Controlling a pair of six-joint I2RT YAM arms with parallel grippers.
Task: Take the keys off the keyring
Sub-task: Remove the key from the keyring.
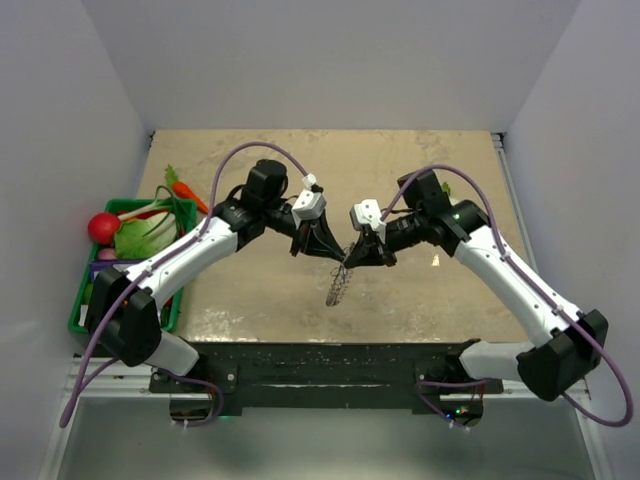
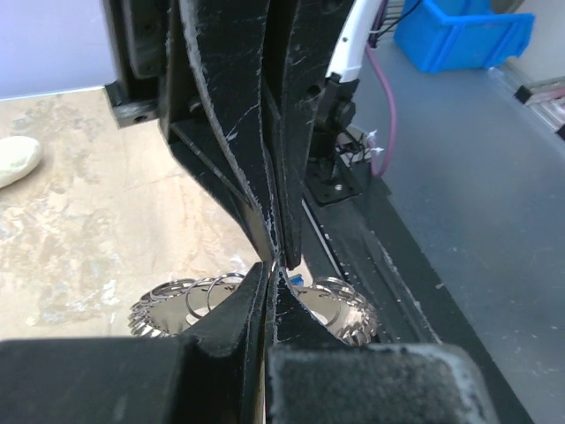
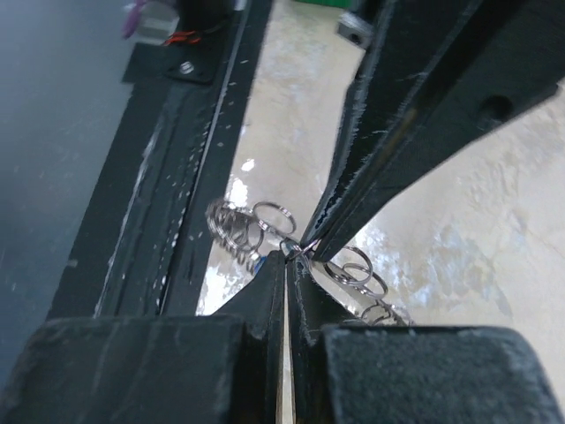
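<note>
The keyring (image 1: 338, 284), a grey coiled metal loop, hangs between both grippers well above the tabletop at the middle. My left gripper (image 1: 327, 250) and right gripper (image 1: 354, 256) meet tip to tip, each shut on the top of the loop. In the left wrist view the coil (image 2: 173, 304) spreads to both sides of my shut left gripper (image 2: 274, 268), and a bit of the key's blue head (image 2: 296, 281) shows just behind the tips. In the right wrist view the coil (image 3: 237, 228) shows behind my shut right gripper (image 3: 290, 255). The key's blade is hidden.
A green basket (image 1: 78, 318) with vegetables stands at the table's left edge, with a red radish (image 1: 102, 227) and a carrot (image 1: 186, 190) by it. A pale rounded object (image 2: 13, 160) lies on the table. The black front rail (image 1: 320, 360) runs below the grippers.
</note>
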